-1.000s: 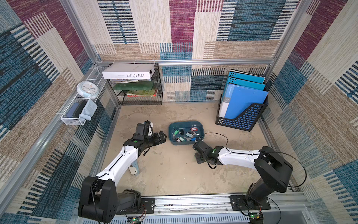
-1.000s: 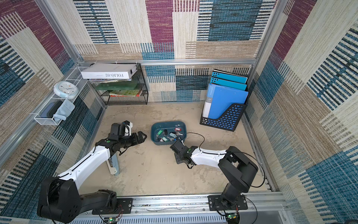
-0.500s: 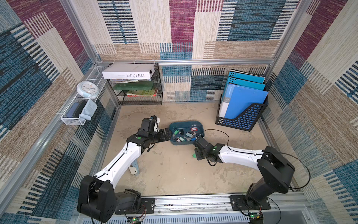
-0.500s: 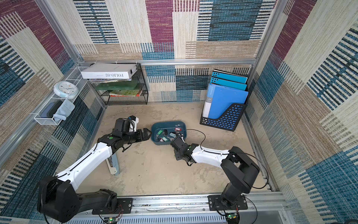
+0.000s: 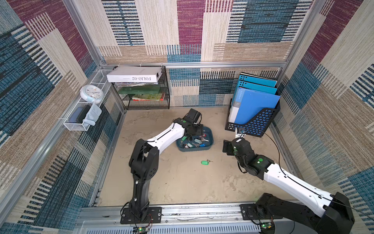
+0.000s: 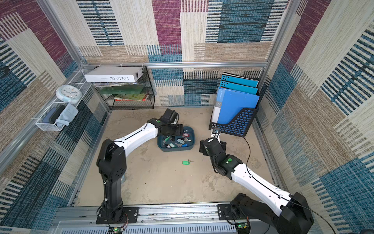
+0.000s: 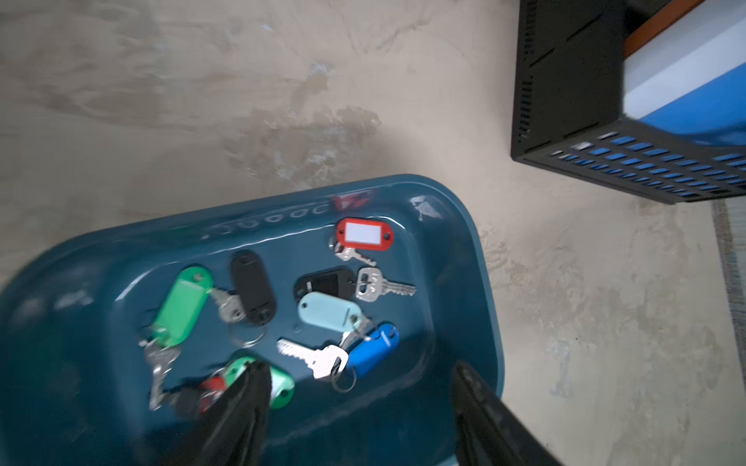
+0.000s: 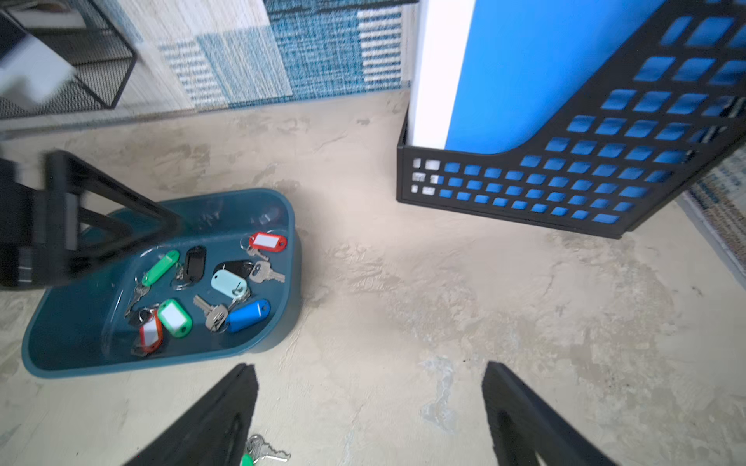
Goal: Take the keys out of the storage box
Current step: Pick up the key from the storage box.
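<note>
The storage box (image 5: 210, 139) is a shallow dark teal tray in the middle of the table in both top views (image 6: 175, 149). Several keys (image 7: 329, 310) with green, red, black, blue and pale teal tags lie in it. My left gripper (image 7: 359, 365) hangs open over the box (image 7: 478, 262), one fingertip (image 7: 254, 379) over a green tag, nothing gripped. A green-tagged key (image 5: 205, 162) lies on the table in front of the box. My right gripper (image 8: 367, 369) is open and empty to the right of that key (image 8: 264, 452), high over the table (image 5: 227, 146).
A black perforated file holder (image 5: 253, 122) with blue folders stands at the back right, close behind my right gripper. A black wire-mesh shelf (image 5: 146, 101) with a white box sits at the back left. A white wire basket (image 5: 78, 121) hangs on the left wall.
My right gripper opened, left the green-tagged key on the table and drew back to the right. My left arm swung right to above the box, its jaws narrowing a little.
</note>
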Robot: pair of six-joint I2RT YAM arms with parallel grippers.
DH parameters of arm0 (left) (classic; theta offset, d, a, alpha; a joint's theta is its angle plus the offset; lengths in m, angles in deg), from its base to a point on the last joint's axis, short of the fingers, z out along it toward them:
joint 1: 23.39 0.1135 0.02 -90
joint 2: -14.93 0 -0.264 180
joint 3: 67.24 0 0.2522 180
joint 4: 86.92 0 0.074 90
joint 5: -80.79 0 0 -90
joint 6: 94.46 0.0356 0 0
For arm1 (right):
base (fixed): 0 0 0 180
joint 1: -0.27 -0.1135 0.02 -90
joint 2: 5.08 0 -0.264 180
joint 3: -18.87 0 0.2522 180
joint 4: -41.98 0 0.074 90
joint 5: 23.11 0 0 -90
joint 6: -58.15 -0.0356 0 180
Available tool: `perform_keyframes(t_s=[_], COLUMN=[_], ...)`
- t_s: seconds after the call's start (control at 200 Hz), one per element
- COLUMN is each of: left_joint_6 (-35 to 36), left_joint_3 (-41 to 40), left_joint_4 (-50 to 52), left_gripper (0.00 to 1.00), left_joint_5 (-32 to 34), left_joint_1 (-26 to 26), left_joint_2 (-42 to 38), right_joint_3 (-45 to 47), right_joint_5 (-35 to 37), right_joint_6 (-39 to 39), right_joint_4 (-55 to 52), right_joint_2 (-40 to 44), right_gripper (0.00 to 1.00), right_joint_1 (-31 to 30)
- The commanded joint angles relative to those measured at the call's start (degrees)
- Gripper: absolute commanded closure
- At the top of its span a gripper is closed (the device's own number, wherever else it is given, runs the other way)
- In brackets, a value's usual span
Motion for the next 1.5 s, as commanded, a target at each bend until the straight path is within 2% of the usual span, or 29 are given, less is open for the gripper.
perform_keyframes(t_s=[0.0,0.125,0.301,0.446,0.516,0.626,0.721,0.847,0.922,0.987,1.227,1.347,1.498], left_joint_6=[0.1,-0.4,-1.2,-0.7,-1.0,-1.3,-2.3,-2.3,-2.3,-2.3,-0.6,0.8,1.9], left_joint_3=[8.5,16.5,18.6,21.9,22.4,23.1,22.7,22.0,22.0,21.6,15.9,8.3,-5.3], left_joint_4=[7.4,10.3,10.6,11.4,11.5,11.2,11.0,10.2,10.2,10.2,10.2,10.1,8.7], left_gripper=[0.34,0.42,0.45,0.58,0.60,0.69,0.70,0.80,0.90,0.99,1.00,1.00,1.00], left_joint_5=[2.7,2.4,6.5,6.1,6.1,4.9,4.8,5.2,4.7,4.7,6.0,6.1,3.4], left_joint_1=[-0.5,-0.5,-0.6,-0.7,-0.6,-0.4,-0.1,0.0,0.0,-0.1,-0.7,-1.1,-1.5], left_joint_2=[7.5,15.0,17.9,21.1,22.0,23.3,23.4,23.0,22.6,21.5,12.4,3.7,-9.6], right_joint_3=[1.5,2.6,4.4,4.9,4.8,4.9,4.9,4.9,4.9,4.9,5.0,4.9,4.2], right_joint_5=[1.3,1.5,0.4,-0.5,-0.7,-1.0,-1.3,-1.3,-1.2,-1.2,-2.3,-3.3,-4.5], right_joint_6=[0.6,0.3,0.1,0.9,1.0,0.9,0.9,0.8,0.8,0.8,1.1,1.9,2.5], right_joint_4=[2.8,1.7,2.1,3.2,3.2,3.5,3.4,3.2,3.1,3.1,4.6,6.2,7.7], right_joint_2=[1.6,2.0,3.3,3.3,3.0,2.9,2.9,3.2,3.4,3.5,2.9,1.9,-0.4], right_gripper=[0.07,0.07,0.07,0.07,0.07,0.06,0.07,0.07,0.07,0.06,0.06,0.06,0.06], right_joint_1=[0.8,1.3,2.2,2.7,2.9,2.9,3.1,3.1,3.1,3.1,3.1,3.1,3.1])
